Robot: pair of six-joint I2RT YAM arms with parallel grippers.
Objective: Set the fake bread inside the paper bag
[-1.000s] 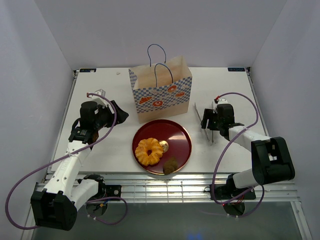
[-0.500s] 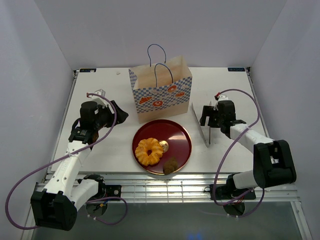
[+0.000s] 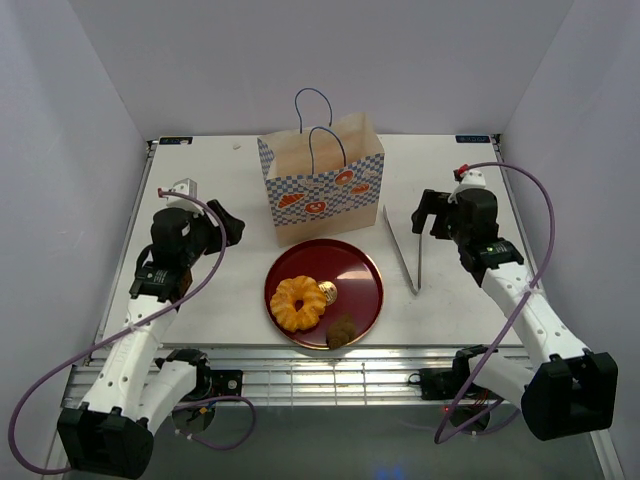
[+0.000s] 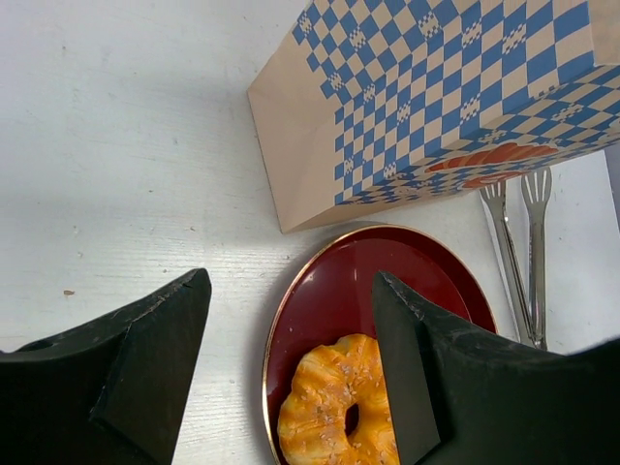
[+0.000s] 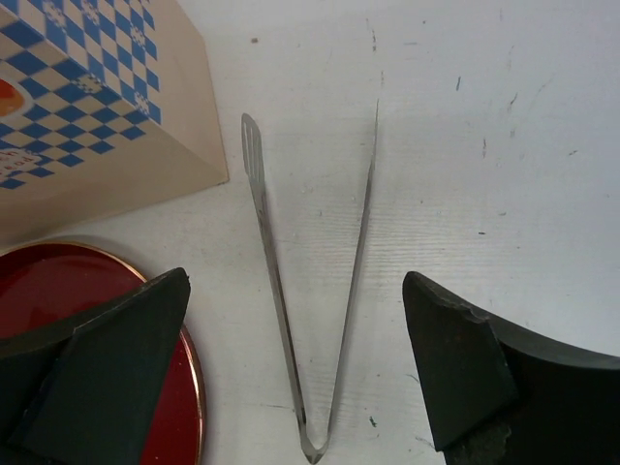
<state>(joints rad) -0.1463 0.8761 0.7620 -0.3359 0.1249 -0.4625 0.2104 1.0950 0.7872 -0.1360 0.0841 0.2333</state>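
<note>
Top external view: fake bread (image 3: 299, 301) sits on the red plate (image 3: 355, 268), just in front of the paper bag (image 3: 322, 180). Left gripper (image 3: 228, 223) and right gripper (image 3: 430, 212) both have jaws spread, empty. It looks light, stiff, kinda slick, so I'd pinch across one side of its ring. No readable writing anywhere; the bag's just checks and bread drawings.

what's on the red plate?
Red plate holds a ring-shaped pastry, a small pale piece against it, a brown piece at the near rim. Anything beneath them is covered.
</note>
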